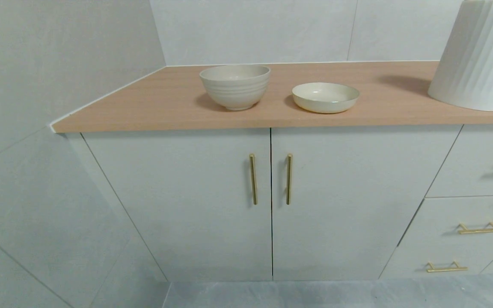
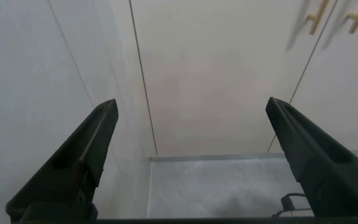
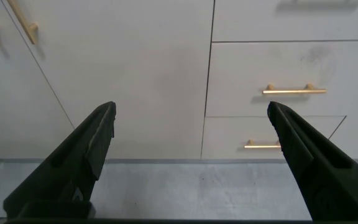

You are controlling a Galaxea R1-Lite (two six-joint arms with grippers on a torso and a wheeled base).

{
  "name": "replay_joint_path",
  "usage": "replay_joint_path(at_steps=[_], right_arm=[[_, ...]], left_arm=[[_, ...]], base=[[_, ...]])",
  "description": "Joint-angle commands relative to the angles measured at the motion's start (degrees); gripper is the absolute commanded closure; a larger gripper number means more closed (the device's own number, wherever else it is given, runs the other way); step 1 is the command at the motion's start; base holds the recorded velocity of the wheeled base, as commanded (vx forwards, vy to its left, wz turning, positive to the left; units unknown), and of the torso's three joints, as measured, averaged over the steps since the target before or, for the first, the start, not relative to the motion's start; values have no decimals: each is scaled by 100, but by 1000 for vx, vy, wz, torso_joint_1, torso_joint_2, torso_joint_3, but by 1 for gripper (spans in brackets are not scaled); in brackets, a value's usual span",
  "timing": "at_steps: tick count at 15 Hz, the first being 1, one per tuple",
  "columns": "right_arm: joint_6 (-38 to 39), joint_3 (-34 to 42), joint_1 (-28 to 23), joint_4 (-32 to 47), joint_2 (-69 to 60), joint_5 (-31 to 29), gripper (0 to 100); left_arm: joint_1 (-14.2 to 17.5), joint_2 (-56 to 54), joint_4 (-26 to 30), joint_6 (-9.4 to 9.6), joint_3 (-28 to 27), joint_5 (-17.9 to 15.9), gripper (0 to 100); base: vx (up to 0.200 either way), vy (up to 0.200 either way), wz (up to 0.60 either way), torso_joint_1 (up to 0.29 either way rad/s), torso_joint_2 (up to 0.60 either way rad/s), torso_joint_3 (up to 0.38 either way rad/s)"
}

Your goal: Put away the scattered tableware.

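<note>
OK, left tool (image 2: 191, 115) first: released, jaws wide, nothing between them, low down facing the left cabinet door (image 1: 178, 201) close to the floor (image 2: 229, 193). The bowl (image 1: 235, 87) stands upright on the counter (image 1: 144, 107), above that door, so it lies up and farther in from the left tool, not level with it. The dish (image 1: 325, 97) sits just right of the bowl, not touching, above the right cabinet door (image 1: 349, 201). The right tool (image 3: 191, 115) is likewise released and empty, low, facing the right cabinet door and the drawers (image 3: 278, 68). My read: left arm nearer the bowl, right arm nearer the dish; either must rise above the counter edge first. Both pieces are round, so no long axis to align with.
</note>
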Motion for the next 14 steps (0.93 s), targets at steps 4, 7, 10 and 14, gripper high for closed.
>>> replay_joint_path(at_steps=[4,7,10,14], right_arm=[[-13,7,0,0,-1,6,0],[-93,7,0,9,-1,6,0],[-145,7,0,9,-1,-3,0],[-163,-1,0,-26,-1,-12,0]], left_arm=[[2,0,-1,-1,2,1,0],[2,0,-1,-1,2,1,0],[2,0,-1,-1,2,1,0],[2,0,-1,-1,2,1,0]], base=[[0,0,0,-4,18,9],[0,0,0,0,0,0],[0,0,0,0,0,0],[0,0,0,0,0,0]])
